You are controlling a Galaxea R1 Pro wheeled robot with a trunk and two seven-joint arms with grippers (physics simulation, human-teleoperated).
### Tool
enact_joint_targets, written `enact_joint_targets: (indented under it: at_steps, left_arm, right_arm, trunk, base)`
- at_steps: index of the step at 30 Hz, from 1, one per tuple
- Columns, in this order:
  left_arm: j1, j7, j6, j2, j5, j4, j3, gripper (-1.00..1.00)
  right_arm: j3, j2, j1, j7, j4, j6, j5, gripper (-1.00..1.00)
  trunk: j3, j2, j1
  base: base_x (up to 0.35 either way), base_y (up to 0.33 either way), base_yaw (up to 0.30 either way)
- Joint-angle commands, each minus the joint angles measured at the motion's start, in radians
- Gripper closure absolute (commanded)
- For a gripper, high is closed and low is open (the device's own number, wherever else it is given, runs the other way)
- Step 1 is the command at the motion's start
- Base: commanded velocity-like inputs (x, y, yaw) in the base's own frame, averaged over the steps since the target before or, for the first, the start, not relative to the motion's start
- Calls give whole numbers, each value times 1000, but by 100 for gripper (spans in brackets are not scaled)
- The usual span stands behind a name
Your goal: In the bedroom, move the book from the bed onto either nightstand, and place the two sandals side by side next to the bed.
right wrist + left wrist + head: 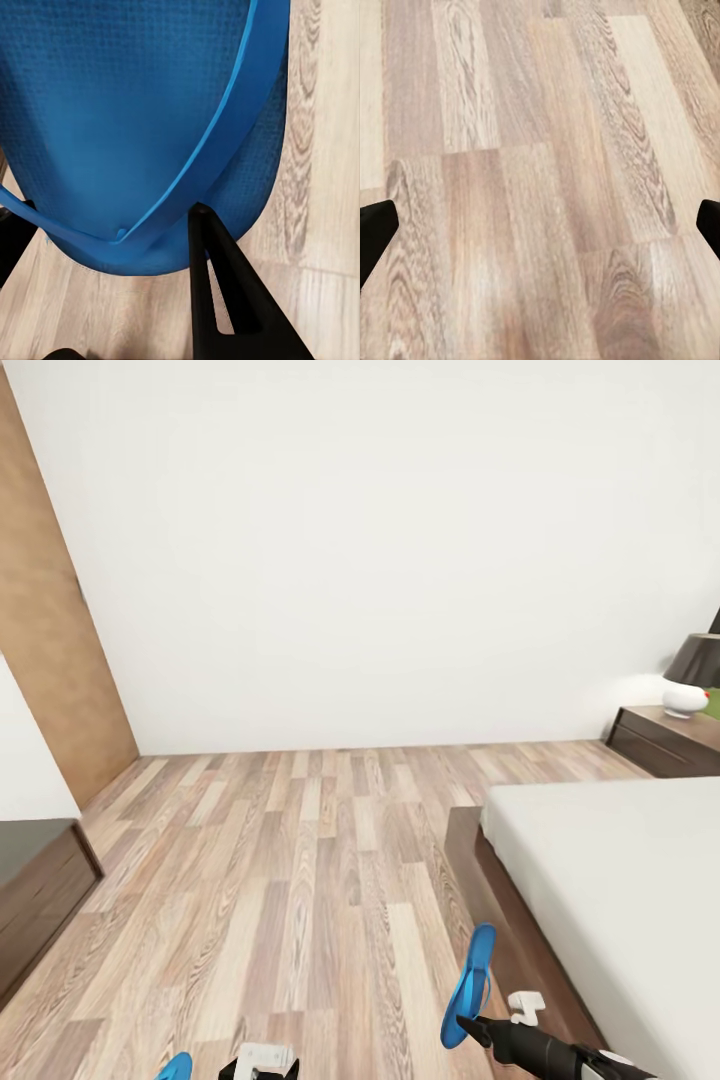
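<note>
One bright blue sandal (pixel 470 982) hangs tilted well above the floor beside the bed (pixel 620 860), close to its dark wood side. My right gripper (pixel 466 1028) is shut on its near end. In the right wrist view the sandal (pixel 135 112) and its strap lie close against a black finger (pixel 217 292). The tip of the other blue sandal (pixel 176 1068) shows at the head view's bottom edge, left of my left arm's white wrist (pixel 260 1058). My left gripper (pixel 540 232) stands open over bare floor planks. The nightstand (pixel 665 740) stands past the bed's far end. The book is partly in view on the nightstand, by the lamp.
A dark-shaded, white-based lamp (pixel 690 675) sits on the nightstand. A long low dark cabinet (pixel 40 880) stands at the left. A tan wooden door (pixel 50 630) is in the far left wall. Wood-plank floor (pixel 300 860) stretches between cabinet and bed.
</note>
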Motion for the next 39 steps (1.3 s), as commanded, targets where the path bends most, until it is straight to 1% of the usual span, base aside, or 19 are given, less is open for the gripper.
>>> enact_joint_targets:
  at_steps: [1, 35, 39]
  left_arm:
    - [-1, -3, -3, 0, 6, 1, 0, -100]
    - [-1, -3, -3, 0, 6, 1, 0, -100]
    - [-1, -3, -3, 0, 6, 1, 0, -100]
  right_arm:
    - [7, 1, -1, 4, 3, -7, -7, 100]
    - [7, 1, -2, 4, 3, -7, -7, 100]
    - [7, 1, -1, 4, 3, -7, -7, 100]
  trunk:
    - [-1, 0, 0]
    - [-1, 0, 0]
    - [-1, 0, 0]
  base:
    - [226, -3, 0]
    - [229, 0, 0]
    - [229, 0, 125]
